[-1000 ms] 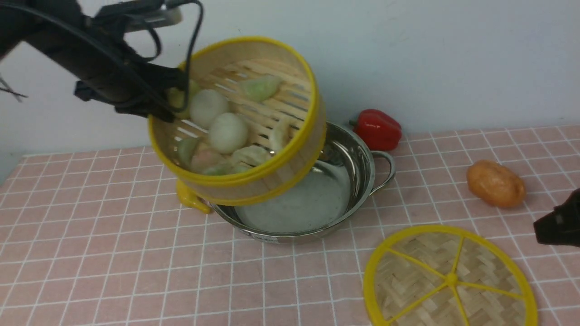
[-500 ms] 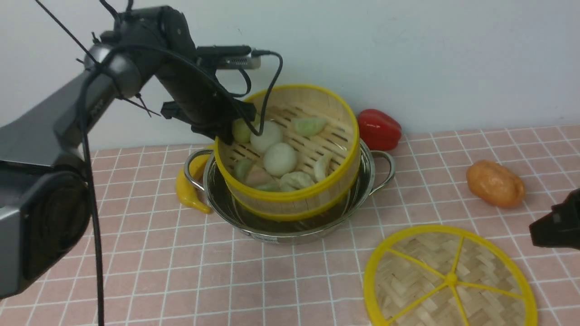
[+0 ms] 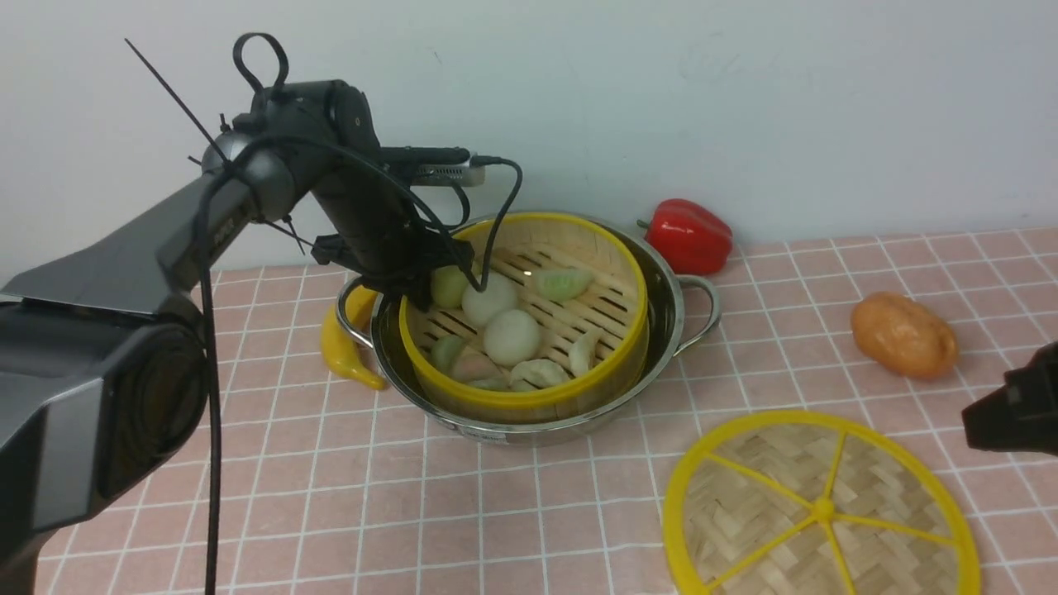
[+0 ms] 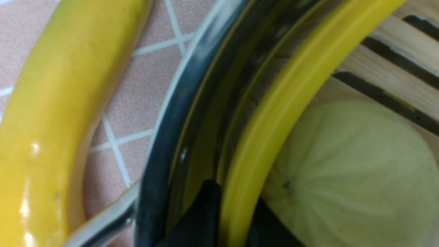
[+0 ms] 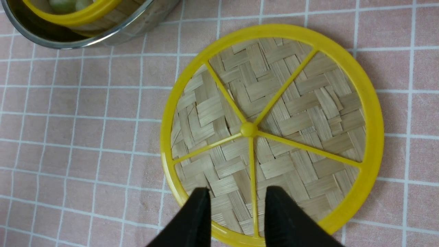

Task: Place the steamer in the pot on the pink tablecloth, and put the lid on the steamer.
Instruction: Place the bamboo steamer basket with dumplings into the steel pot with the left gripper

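1. The left gripper [image 3: 420,283] is closed on the steamer [image 3: 529,402], at the back-left of its yellow top rim.
2. In the left wrist view, its two black fingers [image 4: 202,212] straddle that rim. One is on the outer side, down in the gap by the pot [image 4: 164,144] wall, and the other is inside the basket, beside a pale green bun [image 4: 343,171].
3. The steamer sits inside the pot [image 3: 665,318], which stands on the pink tablecloth [image 3: 248,496]. Its top rim stands above the pot's rim at the front. Whether its floor rests on the pot's bottom cannot be told.
4. Toy buns and dumplings lie on the slatted floor, among them a white bun [image 3: 512,335].
5. The right gripper [image 5: 236,197] has its jaws parted, and it hangs over the near edge of the lid [image 5: 274,103]. Whether the tips touch the weave cannot be told.
6. The lid [image 3: 818,508] lies flat on the cloth, to the front right of the pot and apart from it.
7. A banana [image 3: 343,347] lies just beside the pot's left handle. A red pepper [image 3: 686,235] lies behind the pot, and a potato [image 3: 905,335] lies to its right.
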